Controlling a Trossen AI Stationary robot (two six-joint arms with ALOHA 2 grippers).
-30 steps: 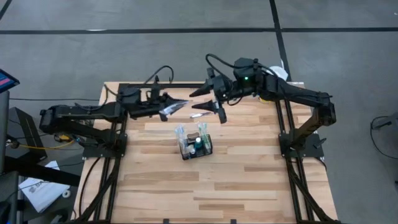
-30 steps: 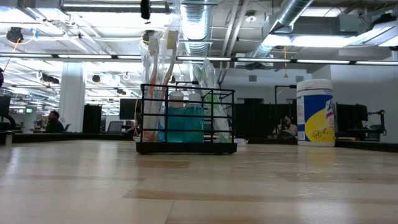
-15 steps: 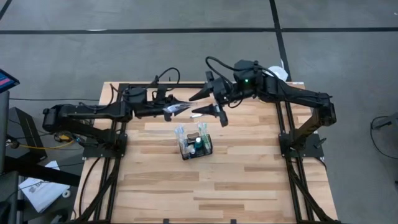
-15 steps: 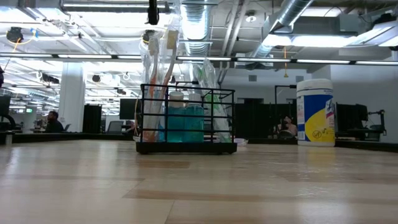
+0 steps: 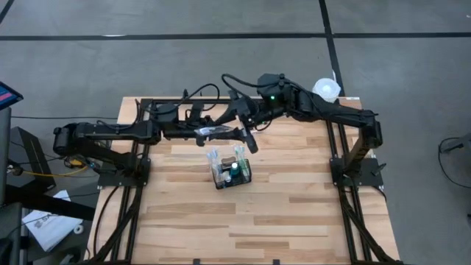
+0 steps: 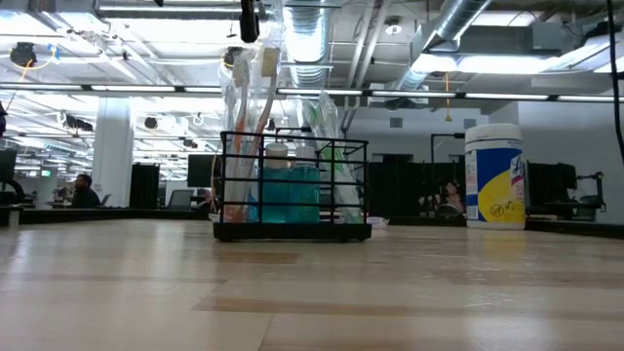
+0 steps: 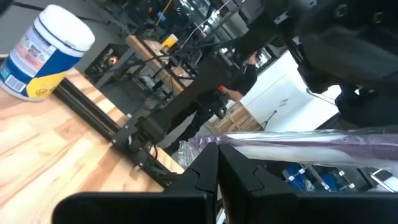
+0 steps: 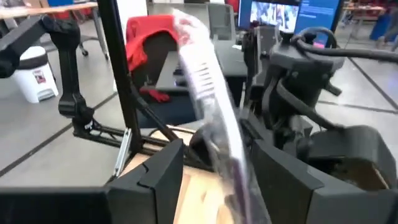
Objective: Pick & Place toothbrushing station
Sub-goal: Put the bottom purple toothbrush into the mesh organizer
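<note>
The right end effector (image 5: 245, 131) has swung in, fingers spread around the clear-wrapped toothbrush (image 5: 213, 131) clamped in the left end effector (image 5: 200, 131): a handover. The black wire-mesh toothbrushing station (image 5: 231, 173) sits on the wooden tabletop (image 5: 294, 206) just below both.

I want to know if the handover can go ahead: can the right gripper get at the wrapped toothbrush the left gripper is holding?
Probably yes. The right gripper is open, its fingers astride the wrapped toothbrush held by the left gripper; nothing lies between.
</note>
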